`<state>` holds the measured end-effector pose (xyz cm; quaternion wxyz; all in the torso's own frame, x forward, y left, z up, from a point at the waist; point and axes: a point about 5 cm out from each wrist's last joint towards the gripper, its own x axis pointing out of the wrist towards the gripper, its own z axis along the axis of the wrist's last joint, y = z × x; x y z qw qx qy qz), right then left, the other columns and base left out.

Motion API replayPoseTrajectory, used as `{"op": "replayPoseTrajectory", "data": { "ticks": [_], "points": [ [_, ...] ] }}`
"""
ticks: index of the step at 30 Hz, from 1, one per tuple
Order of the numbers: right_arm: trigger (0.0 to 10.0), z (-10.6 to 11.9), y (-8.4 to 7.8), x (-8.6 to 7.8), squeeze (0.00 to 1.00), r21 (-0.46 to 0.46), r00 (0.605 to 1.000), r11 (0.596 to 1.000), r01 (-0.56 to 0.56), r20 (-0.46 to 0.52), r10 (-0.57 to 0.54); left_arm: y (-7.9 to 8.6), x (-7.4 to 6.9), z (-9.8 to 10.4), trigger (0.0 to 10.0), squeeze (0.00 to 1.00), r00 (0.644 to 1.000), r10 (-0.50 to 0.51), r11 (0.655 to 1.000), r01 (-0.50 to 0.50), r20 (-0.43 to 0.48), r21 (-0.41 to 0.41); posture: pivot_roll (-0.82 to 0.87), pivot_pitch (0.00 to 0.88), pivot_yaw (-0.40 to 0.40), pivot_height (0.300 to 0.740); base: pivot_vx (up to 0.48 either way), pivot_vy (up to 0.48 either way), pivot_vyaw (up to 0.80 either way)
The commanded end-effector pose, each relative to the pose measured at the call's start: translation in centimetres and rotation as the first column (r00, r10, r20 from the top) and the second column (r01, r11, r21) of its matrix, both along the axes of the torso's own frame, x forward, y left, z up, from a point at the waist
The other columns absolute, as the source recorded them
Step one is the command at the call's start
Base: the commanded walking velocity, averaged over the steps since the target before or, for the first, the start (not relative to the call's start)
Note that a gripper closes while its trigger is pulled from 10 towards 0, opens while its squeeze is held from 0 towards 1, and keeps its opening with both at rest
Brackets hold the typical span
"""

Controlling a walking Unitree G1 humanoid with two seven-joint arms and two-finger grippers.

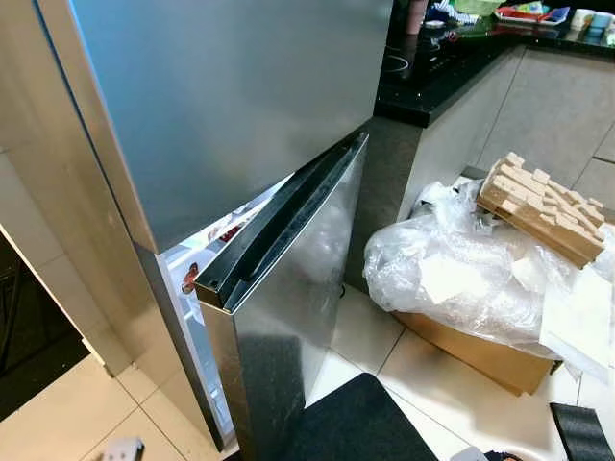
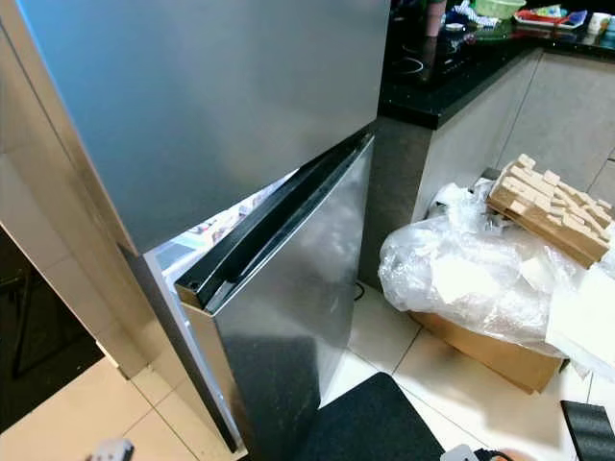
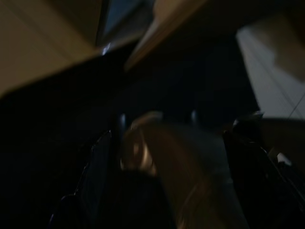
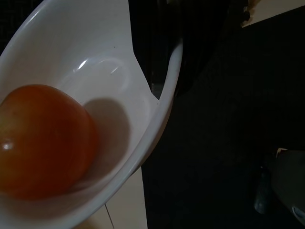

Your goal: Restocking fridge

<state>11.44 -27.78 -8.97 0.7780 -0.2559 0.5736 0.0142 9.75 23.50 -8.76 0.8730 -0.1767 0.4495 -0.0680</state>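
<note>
The steel fridge has its upper door closed and its lower door swung partly out towards me. Through the gap a few coloured packages show inside. In the right wrist view a white bowl hangs above the floor with an orange-red tomato lying in it. My right gripper is shut on the bowl's rim, one dark finger crossing it. The left wrist view is dark and blurred, and my left gripper hangs low over the floor.
A black mat lies on the pale tiles before the fridge. To the right, a cardboard box holds crumpled plastic wrap and a wooden rack. A black-topped counter runs behind. A beige wall is on the left.
</note>
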Motion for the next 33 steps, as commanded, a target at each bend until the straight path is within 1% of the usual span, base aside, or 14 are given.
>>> {"op": "replayPoseTrajectory", "data": {
  "ticks": [1, 3, 4, 5, 7, 9, 13, 21, 33],
  "points": [
    [10.0, 0.1, 0.0, 0.4, 0.0, -0.005, 1.0, 1.0, 0.009, 0.019, -0.009, -0.4, -0.6, -0.6, 10.0, 0.0, 0.998, 0.047, 0.998, -0.046, -0.03, 0.033, -0.02, 0.0, -0.013, 0.74, 0.0, 0.0, 0.0],
    [10.0, 0.1, 0.0, 0.4, 0.0, -0.005, 1.0, 1.0, 0.009, 0.019, -0.009, -0.4, -0.6, -0.6, 10.0, 0.0, 0.998, 0.047, 0.998, -0.046, -0.03, 0.033, -0.02, 0.0, -0.013, 0.74, 0.0, 0.0, 0.0],
    [10.0, 0.1, 0.0, 0.3, 0.0, -0.006, 1.0, 1.0, 0.009, 0.019, -0.009, -0.6, -1.1, -0.9, 10.0, 0.0, 0.995, 0.088, 0.996, -0.086, -0.049, 0.038, -0.02, 0.0, -0.013, 0.74, -0.281, 0.0, 0.0],
    [10.0, 0.1, 0.0, 0.3, 0.0, -0.006, 1.0, 1.0, 0.009, 0.019, -0.009, -0.6, -1.1, -0.9, 10.0, 0.0, 0.995, 0.088, 0.996, -0.086, -0.049, 0.038, -0.02, 0.0, -0.013, 0.74, -0.281, 0.0, 0.0],
    [10.0, 0.1, 0.0, 0.3, 0.0, -0.007, 1.0, 1.0, 0.009, 0.018, -0.008, -1.4, -2.2, -1.6, 10.0, 0.0, 0.988, 0.119, 0.992, -0.115, -0.097, 0.046, -0.03, 0.0, -0.02, 0.74, -0.289, 0.0, 0.0],
    [10.0, 0.1, -0.1, 0.3, 0.0, -0.008, 1.0, 1.0, 0.009, 0.019, -0.009, -1.9, -2.9, -1.9, 10.0, 0.0, 0.983, 0.137, 0.99, -0.133, -0.122, 0.045, -0.03, 0.0, -0.02, 0.74, -0.304, 0.0, 0.0],
    [10.0, 0.2, -0.2, 0.3, 0.0, -0.01, 1.0, 1.0, 0.007, 0.017, -0.007, -2.0, -2.9, -2.0, 10.0, 0.0, 0.978, 0.164, 0.986, -0.158, -0.126, 0.056, -0.03, 0.0, -0.023, 0.74, -0.334, 0.0, 0.0],
    [10.0, 0.2, -0.3, 0.4, 0.0, -0.009, 1.0, 1.0, 0.006, 0.016, -0.005, -2.0, -2.8, -2.0, 10.0, 0.0, 0.981, 0.147, 0.988, -0.139, -0.125, 0.072, -0.03, 0.0, -0.023, 0.74, -0.352, 0.0, 0.0],
    [10.0, 0.1, -0.1, 0.2, 0.0, -0.006, 1.0, 1.0, 0.006, 0.011, -0.006, -2.1, -1.9, -1.9, 10.0, 0.0, 0.985, 0.144, 0.987, -0.137, -0.095, 0.078, -0.03, 0.0, -0.023, 0.74, -0.357, 0.0, 0.0]
  ]
}}
